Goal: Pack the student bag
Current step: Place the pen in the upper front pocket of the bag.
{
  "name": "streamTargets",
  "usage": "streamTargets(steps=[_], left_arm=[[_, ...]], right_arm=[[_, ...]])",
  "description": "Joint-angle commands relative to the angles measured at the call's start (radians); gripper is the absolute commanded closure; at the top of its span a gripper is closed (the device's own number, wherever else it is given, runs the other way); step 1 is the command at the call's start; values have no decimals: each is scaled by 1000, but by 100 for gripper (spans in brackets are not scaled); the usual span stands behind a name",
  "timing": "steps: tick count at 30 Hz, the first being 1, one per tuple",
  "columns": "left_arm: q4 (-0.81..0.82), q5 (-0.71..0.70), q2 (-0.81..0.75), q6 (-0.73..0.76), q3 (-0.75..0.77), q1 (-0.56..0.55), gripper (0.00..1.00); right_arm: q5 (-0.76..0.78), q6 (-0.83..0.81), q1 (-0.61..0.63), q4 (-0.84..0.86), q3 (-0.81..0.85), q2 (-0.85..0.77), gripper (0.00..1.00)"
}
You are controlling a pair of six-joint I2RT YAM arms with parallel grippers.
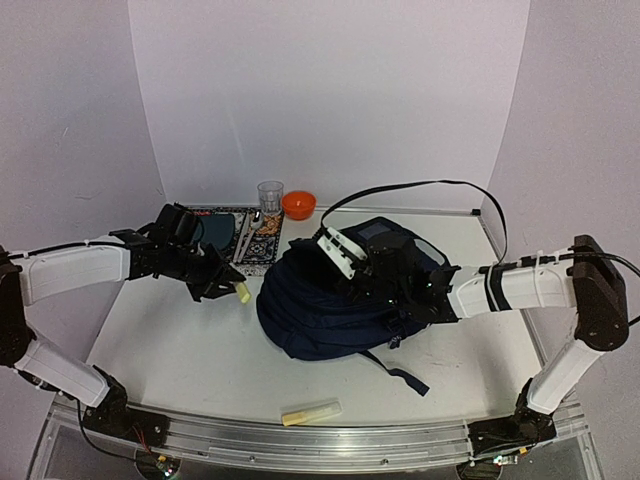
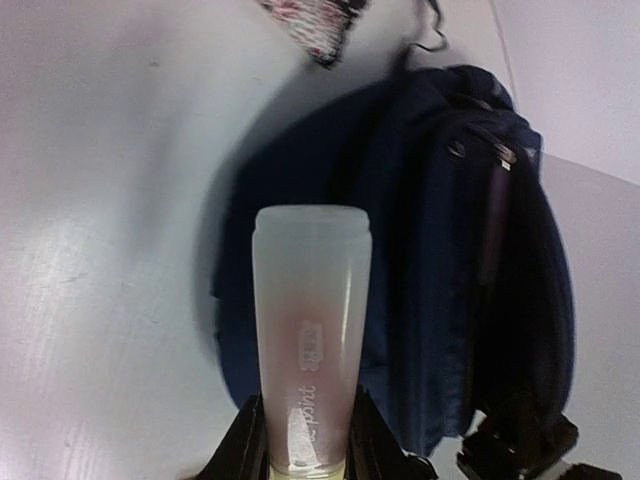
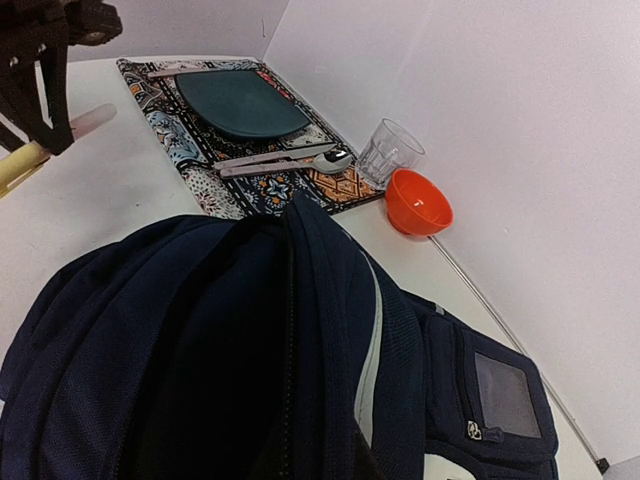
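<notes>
Student bag [image 1: 330, 310] lay on its side at the middle of the table [image 1: 170, 350], its top turned to the left, where the left arm worked.

Nearest the arm bases, in front of the bag at the table's near edge, lay a pale yellow stick [image 1: 311, 413]; what it was could not be told. A dark strap [image 1: 400, 372] trailed from the bag toward that edge.

Just left of the bag, the left gripper [image 2: 305, 445] was clamped on the lower end of a marker [image 2: 310, 340] with a frosted cap. It held the marker pointing at the bag, seemingly so it could go in cap first.

On top of the bag rested the right gripper [image 1: 355, 285]. Whether its fingers were apart or pinching cloth could not be told: its wrist view showed no fingers, only a ridge of fabric rising close under the camera. It was probably there to lift or steady the mouth. A dark opening showed on the side facing the marker.

Beyond the bag, to its far left, a patterned placemat [image 3: 200, 180] carried a dark plate [image 3: 240, 100] and a spoon [image 3: 320, 160]. A glass [image 3: 390, 152] and an orange bowl [image 3: 418, 202] stood by the placemat's edge, well clear of the marker's path.
</notes>
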Motion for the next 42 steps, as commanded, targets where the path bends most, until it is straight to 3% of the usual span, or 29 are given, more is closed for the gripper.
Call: streamTargets(steps=[1,12,22,24,33,42], left_arm=[[161,144,34,17,122,-60,100],[299,247,282,-63,304,-154,100],[379,190,425,-175,412,-154,97],[397,169,442,-187,425,-154,90],[397,143,439,-174,417,-154,40],[283,76,304,41,347,-154,20]], right_arm=[[-34,1,6,73,66,-60,100],[-71,17,6,69,87,-68,100],[-115,33,6,68,93,-70,100],[-113,35,6,68,92,-72,100],[-84,28,6,69,92,-58,100],[-38,18,4,66,86,-58,100]])
